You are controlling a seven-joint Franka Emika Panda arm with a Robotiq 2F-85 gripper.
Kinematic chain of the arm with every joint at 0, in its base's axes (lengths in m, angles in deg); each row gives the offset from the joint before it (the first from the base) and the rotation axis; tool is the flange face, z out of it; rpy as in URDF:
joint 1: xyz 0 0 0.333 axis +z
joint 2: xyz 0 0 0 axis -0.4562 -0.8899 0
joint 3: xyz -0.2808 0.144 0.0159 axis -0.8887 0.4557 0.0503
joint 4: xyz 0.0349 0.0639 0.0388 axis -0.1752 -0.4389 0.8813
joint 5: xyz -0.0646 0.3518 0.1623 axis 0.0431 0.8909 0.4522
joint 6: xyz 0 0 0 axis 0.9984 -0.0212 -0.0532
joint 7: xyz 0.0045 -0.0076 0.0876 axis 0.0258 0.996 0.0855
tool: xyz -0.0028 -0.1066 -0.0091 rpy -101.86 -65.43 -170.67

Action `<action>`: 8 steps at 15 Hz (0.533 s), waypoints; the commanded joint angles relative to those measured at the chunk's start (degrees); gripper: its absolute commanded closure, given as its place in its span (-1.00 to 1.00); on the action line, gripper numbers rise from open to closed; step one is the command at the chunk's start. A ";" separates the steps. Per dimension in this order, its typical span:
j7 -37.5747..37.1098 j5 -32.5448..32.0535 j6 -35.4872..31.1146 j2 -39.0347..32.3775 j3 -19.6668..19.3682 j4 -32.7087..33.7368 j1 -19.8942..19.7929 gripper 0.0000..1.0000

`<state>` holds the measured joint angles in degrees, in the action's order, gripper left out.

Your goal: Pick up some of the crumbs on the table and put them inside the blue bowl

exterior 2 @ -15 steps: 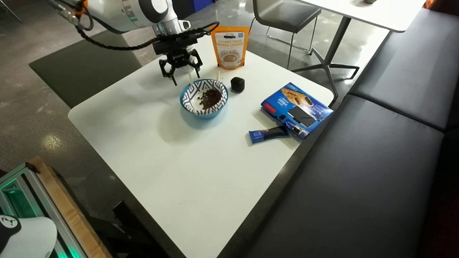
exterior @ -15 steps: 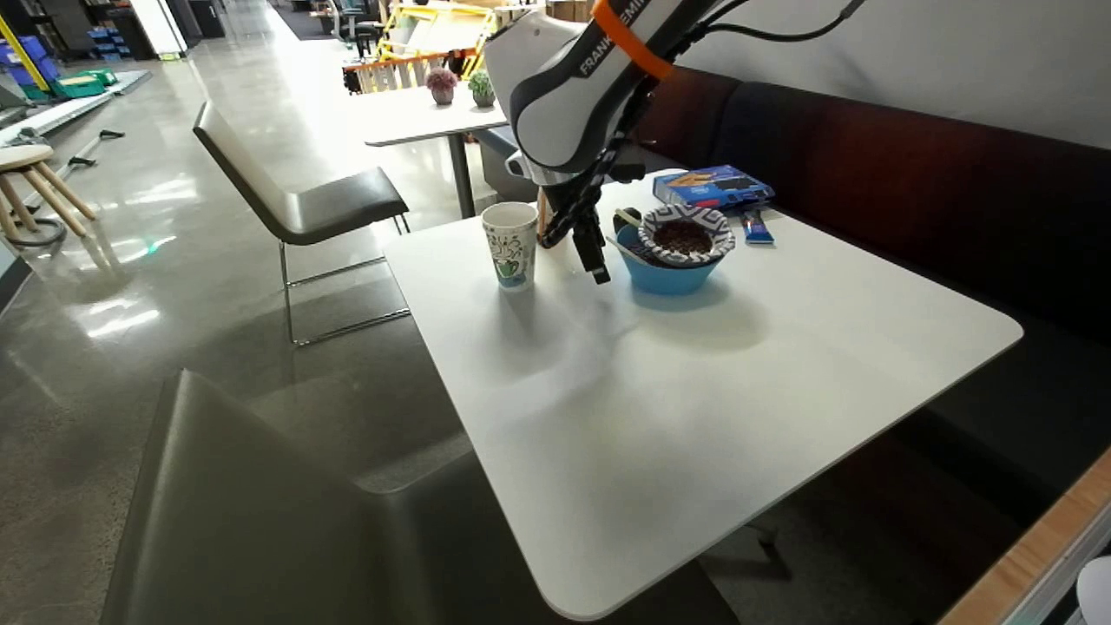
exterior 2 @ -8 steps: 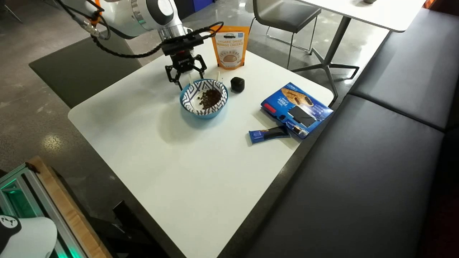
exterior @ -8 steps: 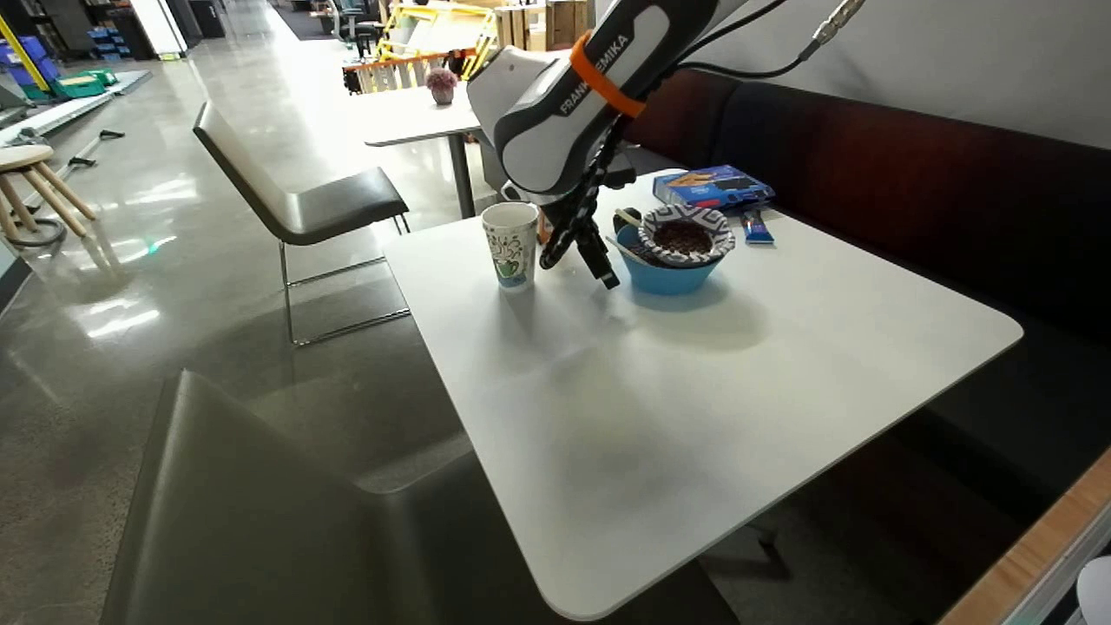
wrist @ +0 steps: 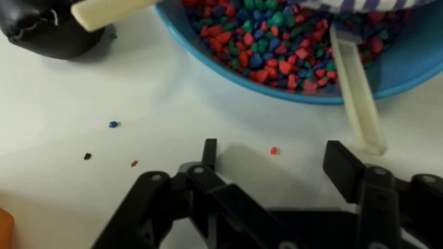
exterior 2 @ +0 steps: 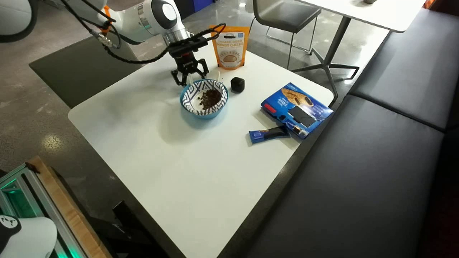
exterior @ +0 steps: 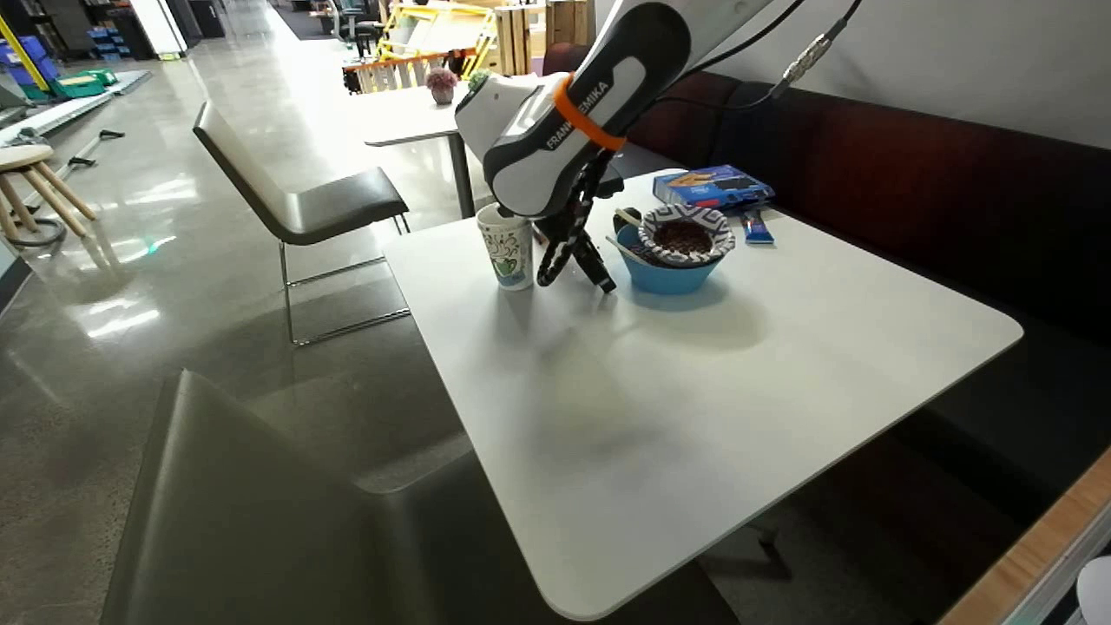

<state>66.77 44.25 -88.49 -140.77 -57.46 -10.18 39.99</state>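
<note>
The white table (exterior: 738, 417) carries the light-blue bowl (exterior: 668, 279), which also shows in another exterior view (exterior 2: 206, 116). In the wrist view the bowl's blue rim (wrist: 207, 65) surrounds red, green and blue bits. A red crumb (wrist: 273, 150) lies on the table between my open fingers. A blue crumb (wrist: 113, 124), a black crumb (wrist: 87, 156) and a brown crumb (wrist: 134, 163) lie to the left. My gripper (wrist: 272, 147) is open and empty, low beside the bowl; I cannot tell whether it touches the table. It shows in both exterior views (exterior: 577, 286) (exterior 2: 194, 80).
A patterned bowl (exterior 2: 195, 95) sits inside the blue bowl. A pale handle (wrist: 360, 100) sticks out near my right finger. A paper cup (exterior: 506, 252) stands close to the arm. An orange pouch (exterior 2: 230, 48), a black lump (exterior 2: 237, 85), a blue box (exterior 2: 297, 109) and a packet (exterior 2: 269, 134) surround.
My gripper has come down towards the table beside the blue bowl and stayed open. The paper cup has shifted slightly to the left in an exterior view. The bowl has not moved.
</note>
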 commanded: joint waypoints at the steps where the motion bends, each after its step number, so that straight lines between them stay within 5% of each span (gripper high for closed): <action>1: 2.43 -0.99 3.55 -2.58 -0.87 3.78 1.02 -0.51; 8: 4.44 -0.66 2.14 -3.43 -0.58 4.75 0.63 -0.27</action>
<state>70.17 44.11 -86.05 -142.19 -57.86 -7.59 40.19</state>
